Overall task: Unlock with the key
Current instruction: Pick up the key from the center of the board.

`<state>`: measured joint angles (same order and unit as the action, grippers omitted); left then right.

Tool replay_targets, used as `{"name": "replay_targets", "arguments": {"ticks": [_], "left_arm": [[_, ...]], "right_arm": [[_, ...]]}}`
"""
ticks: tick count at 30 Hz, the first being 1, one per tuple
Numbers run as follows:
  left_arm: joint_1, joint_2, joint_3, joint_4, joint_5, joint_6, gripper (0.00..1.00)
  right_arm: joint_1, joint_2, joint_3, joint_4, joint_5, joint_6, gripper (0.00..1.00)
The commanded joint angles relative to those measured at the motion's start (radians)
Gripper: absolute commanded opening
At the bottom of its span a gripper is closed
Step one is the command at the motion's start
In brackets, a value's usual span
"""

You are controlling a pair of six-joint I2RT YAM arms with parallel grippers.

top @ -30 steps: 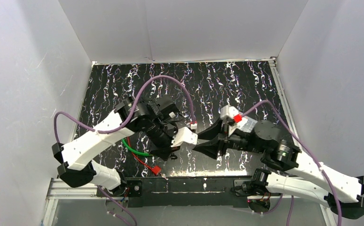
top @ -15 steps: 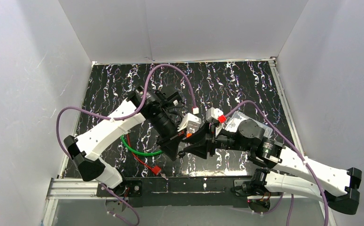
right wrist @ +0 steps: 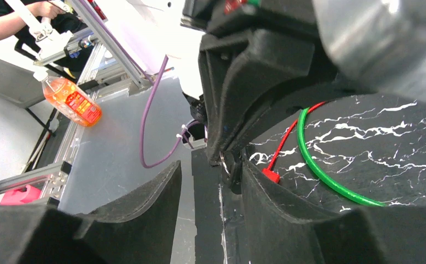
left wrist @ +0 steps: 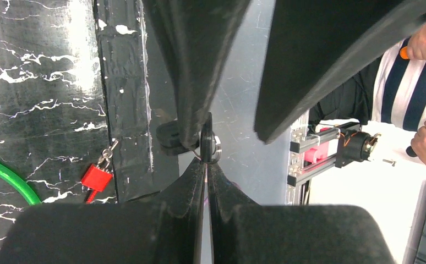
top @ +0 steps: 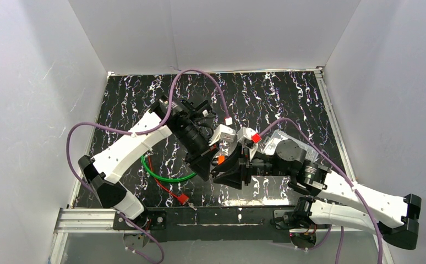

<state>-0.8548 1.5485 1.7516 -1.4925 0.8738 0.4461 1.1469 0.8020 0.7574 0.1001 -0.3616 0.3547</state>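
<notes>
Padlock [left wrist: 95,177] beside table [left wrist: 34,82] edge, key [left wrist: 206,137] aloft

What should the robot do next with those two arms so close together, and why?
Probably close the right tool on the key: it stands open around the key, which the left tool pinches shut, while the red padlock lies untouched.

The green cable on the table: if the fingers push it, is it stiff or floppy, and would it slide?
The green cable is probably springy, not limp: it lies in one smooth curve without kinks. It looks thin, so likely light, and should slide on the table. The red padlock close by may drag along, if they are joined.
</notes>
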Motion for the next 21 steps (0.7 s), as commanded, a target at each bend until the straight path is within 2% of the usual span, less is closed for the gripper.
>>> {"name": "replay_targets", "arguments": {"ticks": [1,7,9,11,12,13,15,16,18,21], "left_arm": [[0.006,-0.012,0.043,-0.194,0.033,0.014,0.00],[0.005,-0.024,0.024,-0.193,0.033,0.013,0.00],[0.006,-0.030,0.009,-0.193,0.029,0.018,0.00],[0.005,-0.037,-0.006,-0.193,0.022,0.021,0.00],[0.006,-0.037,-0.007,-0.194,0.017,0.020,0.00],[0.007,-0.039,-0.003,-0.193,0.010,0.018,0.03],[0.006,-0.040,0.013,-0.193,-0.014,0.010,0.27],[0.006,-0.042,0.028,-0.193,-0.037,0.007,0.35],[0.009,-0.050,0.069,-0.193,-0.095,0.006,0.40],[0.022,-0.081,0.110,-0.178,-0.175,0.020,0.42]], "right_arm": [[0.004,0.027,0.014,0.038,-0.017,0.021,0.48],[0.001,0.040,0.023,0.085,-0.010,0.034,0.30],[-0.001,0.038,0.023,0.098,-0.008,0.042,0.19],[-0.001,0.033,0.013,0.112,0.000,0.055,0.02],[-0.001,0.029,0.005,0.116,0.008,0.065,0.01],[-0.001,0.025,-0.003,0.119,0.016,0.071,0.01],[-0.002,0.010,-0.025,0.121,0.037,0.086,0.01],[-0.002,-0.002,-0.039,0.121,0.045,0.092,0.01],[-0.006,-0.038,-0.075,0.123,0.067,0.107,0.01],[-0.011,-0.102,-0.125,0.142,0.108,0.130,0.01]]}}
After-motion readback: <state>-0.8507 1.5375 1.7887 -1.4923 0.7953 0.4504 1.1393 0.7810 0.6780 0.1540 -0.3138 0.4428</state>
